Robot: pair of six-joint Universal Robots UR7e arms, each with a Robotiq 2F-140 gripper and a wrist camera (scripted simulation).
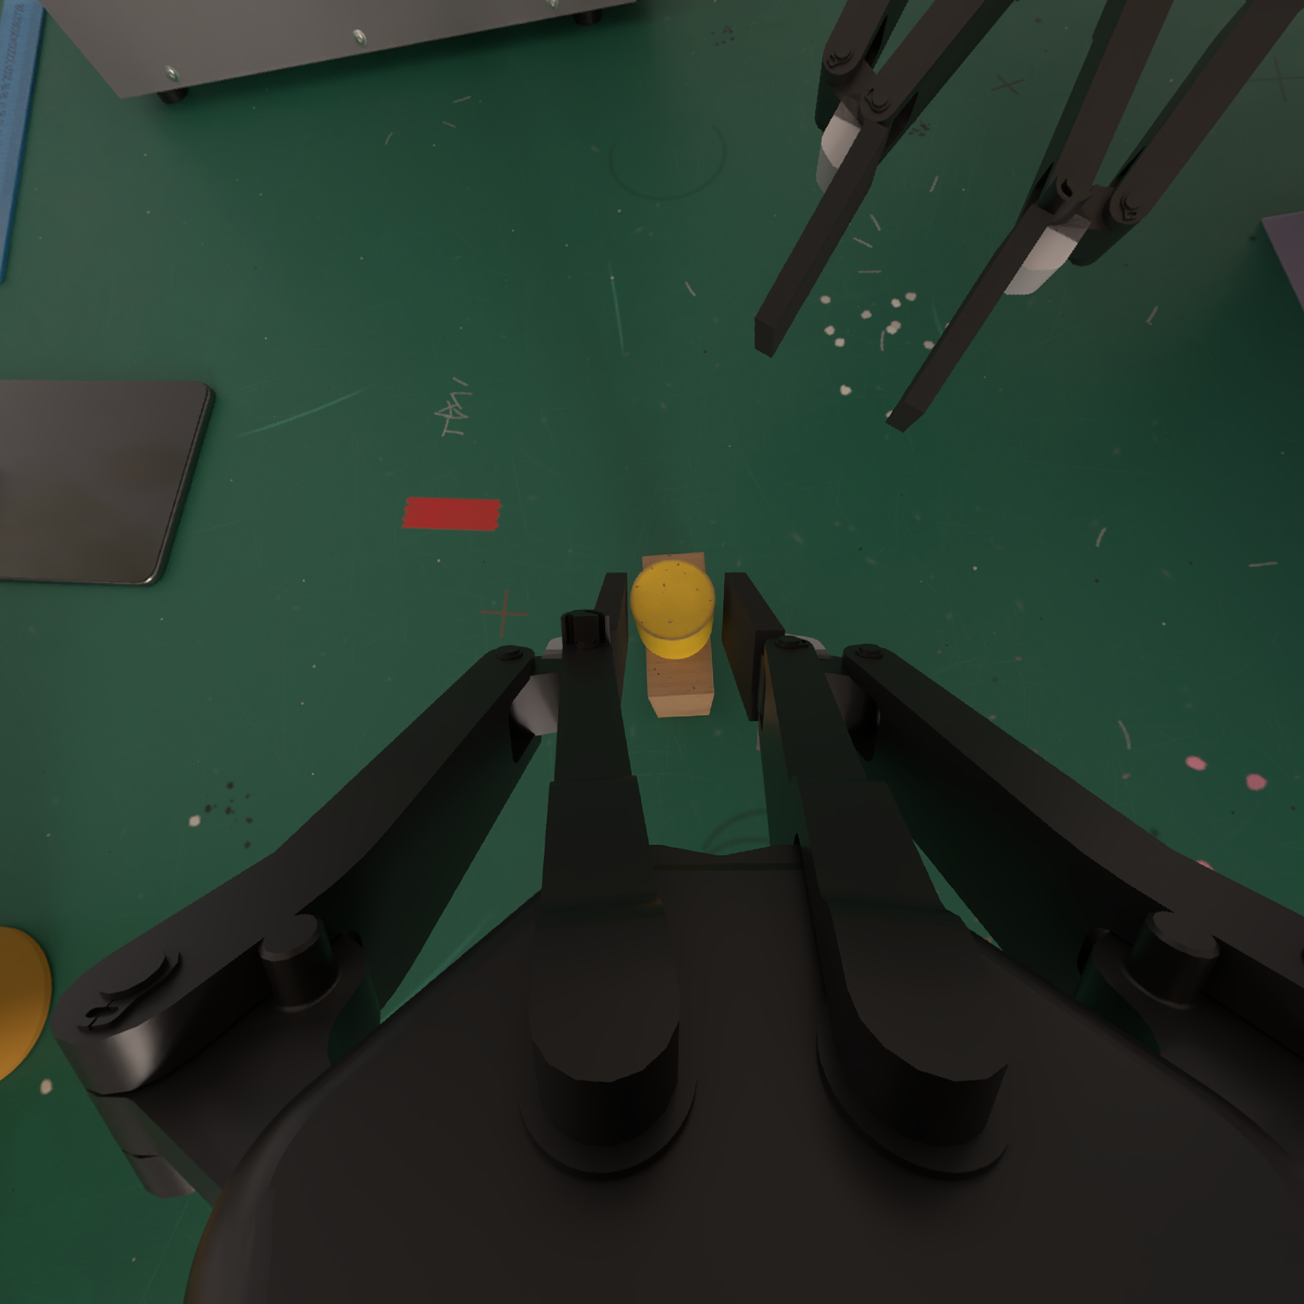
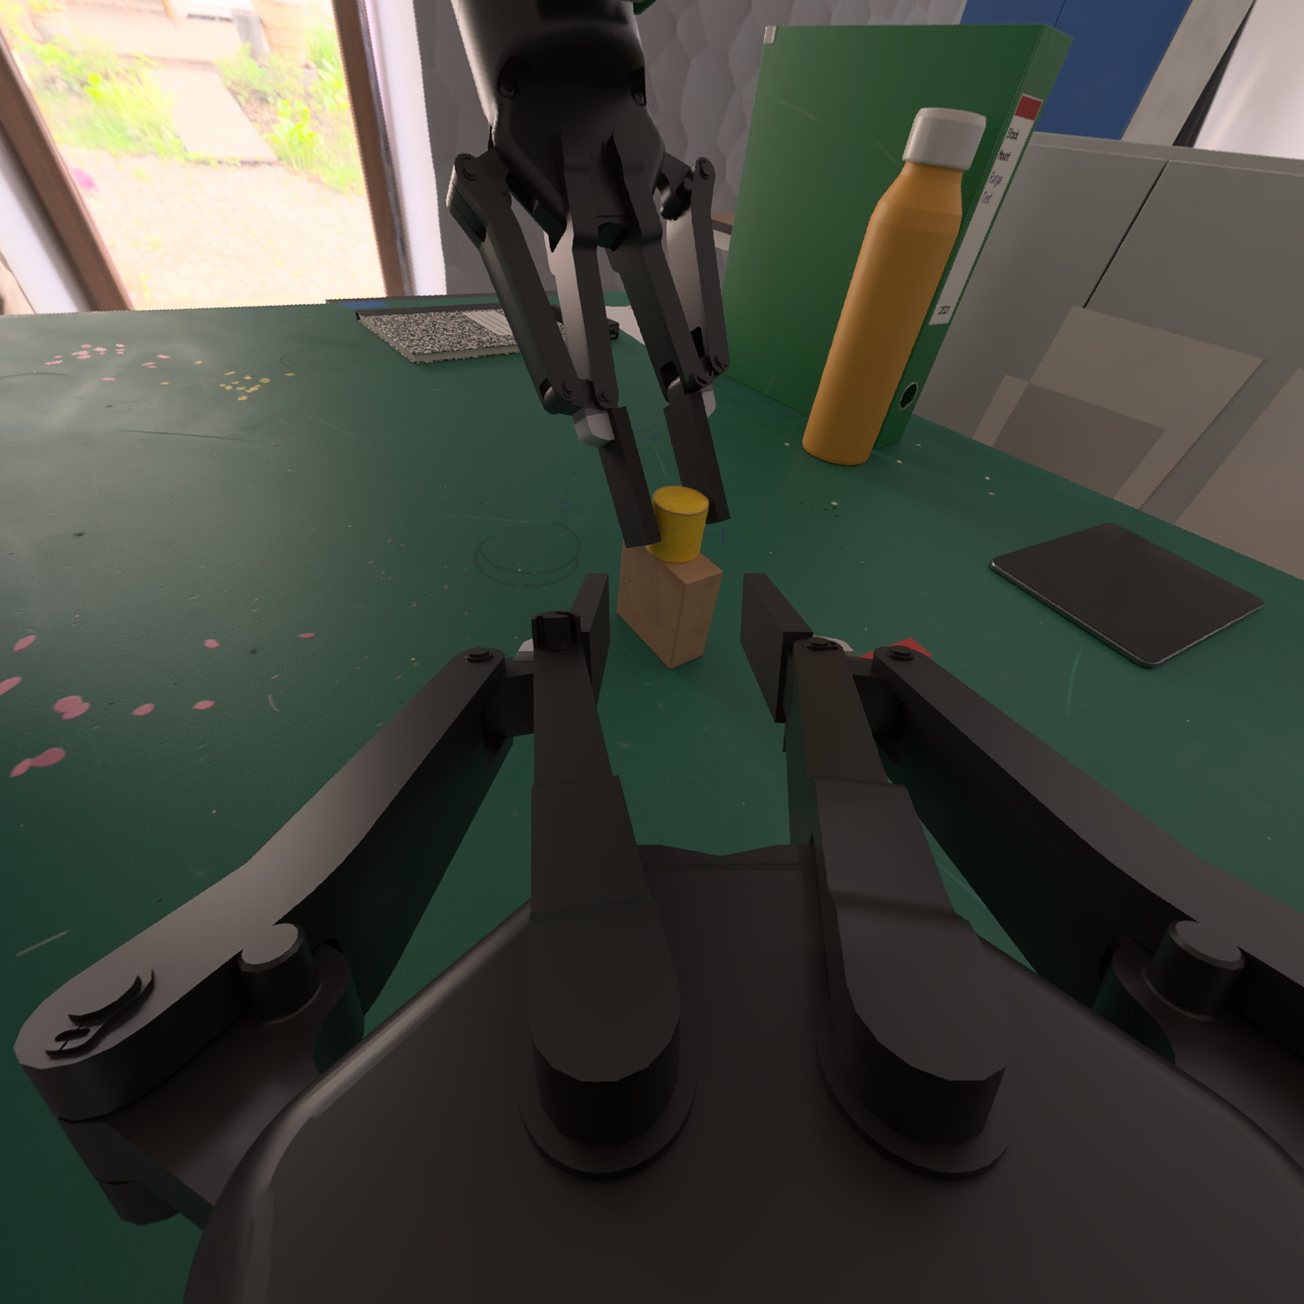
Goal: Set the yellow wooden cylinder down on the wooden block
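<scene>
The yellow wooden cylinder (image 1: 670,607) stands upright on the middle of the wooden block (image 1: 681,684), which rests on the green table. My left gripper (image 1: 674,586) straddles the cylinder from above, its fingers a narrow gap off each side, so it is open. The right wrist view shows the same cylinder (image 2: 679,526) on the block (image 2: 663,607) with the left gripper (image 2: 677,526) around it. My right gripper (image 2: 674,600) is open and empty, low over the table just short of the block. It also shows at the top right of the left wrist view (image 1: 832,377).
A black pad (image 1: 92,480) lies left of the block and shows in the right wrist view too (image 2: 1122,593). Red tape (image 1: 451,513) is stuck on the table. A grey box (image 1: 317,35), an orange bottle (image 2: 889,296), a green binder (image 2: 847,176) and a notebook (image 2: 444,331) stand around the edges.
</scene>
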